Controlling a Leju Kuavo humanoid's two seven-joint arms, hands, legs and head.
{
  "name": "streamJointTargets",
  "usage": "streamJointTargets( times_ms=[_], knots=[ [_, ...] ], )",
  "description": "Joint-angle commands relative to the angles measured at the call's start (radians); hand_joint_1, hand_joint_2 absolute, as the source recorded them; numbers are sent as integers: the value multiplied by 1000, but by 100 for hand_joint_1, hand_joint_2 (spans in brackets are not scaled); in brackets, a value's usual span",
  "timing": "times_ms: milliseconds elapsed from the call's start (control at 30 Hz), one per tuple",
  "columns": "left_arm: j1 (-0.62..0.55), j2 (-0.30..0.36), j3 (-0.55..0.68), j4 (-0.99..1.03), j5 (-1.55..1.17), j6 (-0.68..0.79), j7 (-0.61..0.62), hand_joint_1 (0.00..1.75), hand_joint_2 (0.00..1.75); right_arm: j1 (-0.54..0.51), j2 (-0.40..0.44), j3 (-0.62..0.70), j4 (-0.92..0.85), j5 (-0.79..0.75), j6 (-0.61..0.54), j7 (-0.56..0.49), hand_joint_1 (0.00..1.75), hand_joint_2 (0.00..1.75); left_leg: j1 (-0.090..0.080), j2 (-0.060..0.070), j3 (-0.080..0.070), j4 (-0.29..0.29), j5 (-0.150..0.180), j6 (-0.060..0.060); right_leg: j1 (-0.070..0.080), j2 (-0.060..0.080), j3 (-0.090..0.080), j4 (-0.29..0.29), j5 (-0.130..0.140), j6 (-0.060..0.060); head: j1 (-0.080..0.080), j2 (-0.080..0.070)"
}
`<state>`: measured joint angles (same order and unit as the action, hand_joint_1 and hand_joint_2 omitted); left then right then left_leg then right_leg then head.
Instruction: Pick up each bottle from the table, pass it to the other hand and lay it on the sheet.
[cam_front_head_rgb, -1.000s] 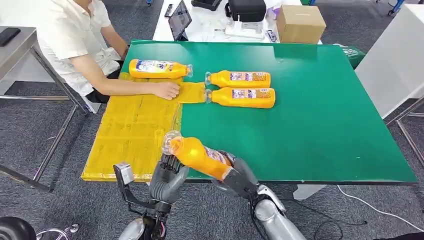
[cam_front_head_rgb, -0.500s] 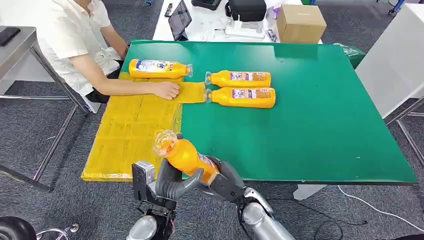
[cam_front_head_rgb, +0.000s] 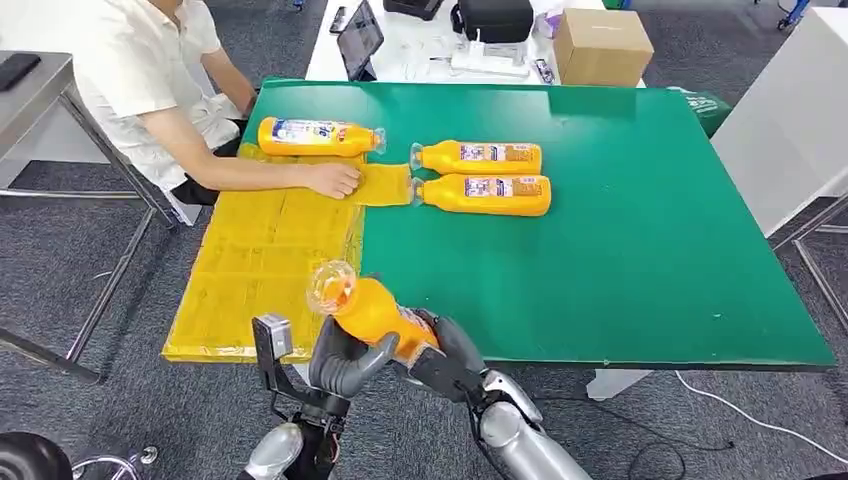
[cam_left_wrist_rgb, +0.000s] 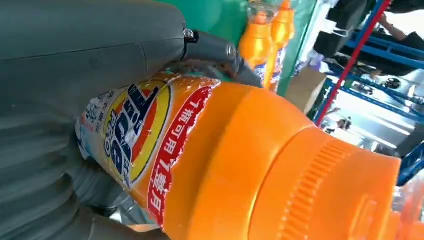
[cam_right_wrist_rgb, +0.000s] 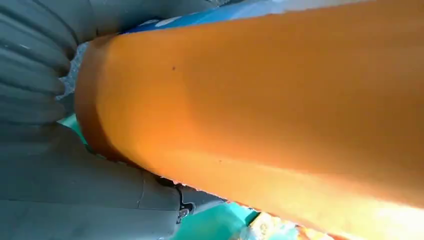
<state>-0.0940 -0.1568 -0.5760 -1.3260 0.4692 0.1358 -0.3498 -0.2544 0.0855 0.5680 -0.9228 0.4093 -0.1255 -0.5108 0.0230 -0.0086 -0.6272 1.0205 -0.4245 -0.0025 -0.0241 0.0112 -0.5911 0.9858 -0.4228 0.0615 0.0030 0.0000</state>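
Note:
An orange bottle (cam_front_head_rgb: 368, 308) with a clear cap hangs over the table's near edge, cap pointing up and away. My left hand (cam_front_head_rgb: 345, 362) wraps its thumb and fingers around the bottle's middle, while my right hand (cam_front_head_rgb: 447, 352) grips the base from the other side. The left wrist view has the labelled bottle (cam_left_wrist_rgb: 225, 165) pressed against the left hand (cam_left_wrist_rgb: 75, 75). In the right wrist view the bottle (cam_right_wrist_rgb: 275, 100) lies in the right hand (cam_right_wrist_rgb: 60, 190). The yellow sheet (cam_front_head_rgb: 255, 265) covers the table's left part. One bottle (cam_front_head_rgb: 318, 137) lies at its far end.
Two more orange bottles (cam_front_head_rgb: 478, 157) (cam_front_head_rgb: 485, 194) lie side by side on the green table (cam_front_head_rgb: 650, 230), caps toward the sheet. A seated person rests a hand (cam_front_head_rgb: 335, 180) on the sheet's far part. A cardboard box (cam_front_head_rgb: 600, 45) and devices stand on a white table behind.
The held bottle has shifted left and tipped more upright. My left hand has come up and closed its fingers around it; the right hand still grips the base.

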Motion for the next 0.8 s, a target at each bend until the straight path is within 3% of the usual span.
streamJointTargets(
  times_ms=[33, 67, 100, 300, 333, 400, 467, 800],
  knots=[
    [-34, 0, -19, 23, 35, -34, 21, 175, 175, -27, 10, 101, 77, -9, 22, -22, 80, 175, 1, 1, 2, 0, -1, 1, 1, 0, 2, -1, 0, -2, 1, 0],
    [-34, 0, -17, 22, 36, -33, 21, 175, 175, -27, 11, 102, 75, -10, 22, -22, 80, 175, 0, 1, 2, -1, -1, 1, 0, -1, 2, -1, -1, -2, 0, 0],
    [-35, 1, -15, 21, 36, -33, 20, 175, 175, -27, 13, 102, 73, -10, 21, -22, 5, 175, 0, 1, 7, -1, -2, 2, 1, -1, 7, -1, -2, -4, 0, 0],
    [-35, 5, -12, 17, -2, 21, 3, 175, 175, -8, 15, 123, 29, 0, -8, -29, 0, 175, 0, 0, 2, 0, -1, 1, 1, -1, 2, 0, -1, -2, 0, 0],
    [-36, 5, -11, 21, -20, 41, -4, 175, 175, -2, 5, 138, 5, 11, -22, -38, 0, 0, 0, 1, 4, 0, -2, 1, 1, -1, 4, 0, -2, -3, 0, 0],
    [-41, 8, -12, 27, -47, 75, -8, 175, 175, -1, -2, 149, -7, 32, -47, -38, 0, 0, 0, 0, 2, 0, -1, 1, 1, -1, 2, 0, -1, -2, 0, 0],
    [-43, 6, 3, 25, -104, 142, -33, 175, 175, 6, -16, 170, -27, 130, -177, -39, 0, 0, 0, 1, 2, 0, -1, 1, 1, -1, 2, 0, -1, -2, 1, 0],
    [-43, 9, 7, 20, -104, 141, -33, 175, 175, 9, -18, 173, -30, 132, -177, -39, 0, 0, 0, 1, 3, 0, -1, 1, 1, -1, 3, 0, -1, -3, 1, 0]
  ],
)
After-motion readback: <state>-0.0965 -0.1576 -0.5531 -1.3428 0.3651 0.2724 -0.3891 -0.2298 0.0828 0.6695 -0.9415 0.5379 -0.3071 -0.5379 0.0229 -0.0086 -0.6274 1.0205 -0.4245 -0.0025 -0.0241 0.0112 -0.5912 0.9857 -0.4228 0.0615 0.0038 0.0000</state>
